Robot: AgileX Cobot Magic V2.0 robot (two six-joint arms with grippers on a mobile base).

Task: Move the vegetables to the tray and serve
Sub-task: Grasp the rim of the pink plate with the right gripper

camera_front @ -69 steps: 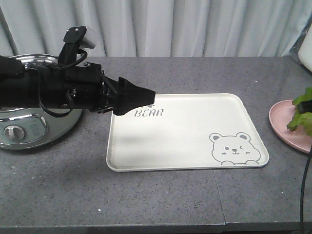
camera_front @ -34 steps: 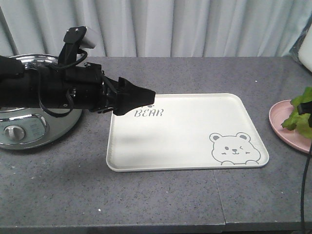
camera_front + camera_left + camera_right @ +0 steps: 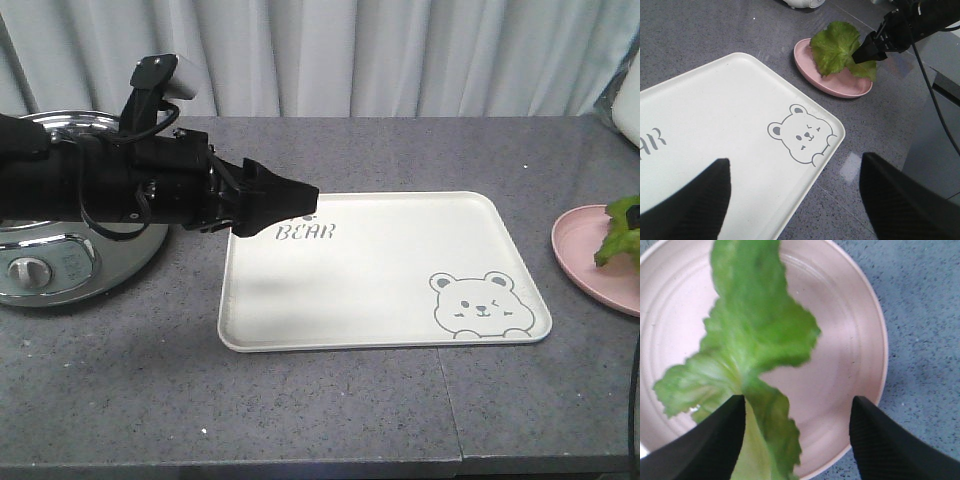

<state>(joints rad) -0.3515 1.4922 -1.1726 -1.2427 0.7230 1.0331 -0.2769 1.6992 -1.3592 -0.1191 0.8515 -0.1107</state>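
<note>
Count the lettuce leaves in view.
1. A single lettuce leaf sits over the pink plate, beyond the bear corner of the tray. The tray itself holds none. A second leaf hidden beneath this one cannot be ruled out.

We see a grey speckled countertop (image 3: pixel 400 150) spanning the whole scene, with a thin seam (image 3: pixel 450 400) crossing its near part, right of centre. Four things sit directly on it in the front view. The cream-white tray (image 3: pixel 370 280) lies flat in the middle, its grey lettering at the far left corner and the winking bear at the near right corner. A round pink plate (image 3: pixel 575 245) rests to the right, apart from the tray and cut off by the frame edge. A shiny silver cooker (image 3: pixel 60 270) stands at the left edge. In the left wrist view we also make out a white object (image 3: pixel 800 3) beyond the plate, too cropped to identify.
</note>
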